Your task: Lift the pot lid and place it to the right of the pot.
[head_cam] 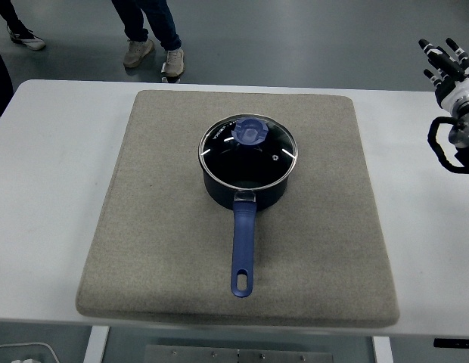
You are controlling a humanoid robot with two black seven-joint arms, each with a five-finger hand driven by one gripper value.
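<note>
Currently: pot (246,181) mid-mat (144,249), handle toward table (53,151) near edge | lid (248,151) seated on pot, blue knob up | right hand (446,64) at far-right edge, fingers spread, holding nothing

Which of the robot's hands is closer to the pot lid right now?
The right hand, at the picture's far right edge, well off the lid and beyond the mat. The left hand is not in view at all.
</note>
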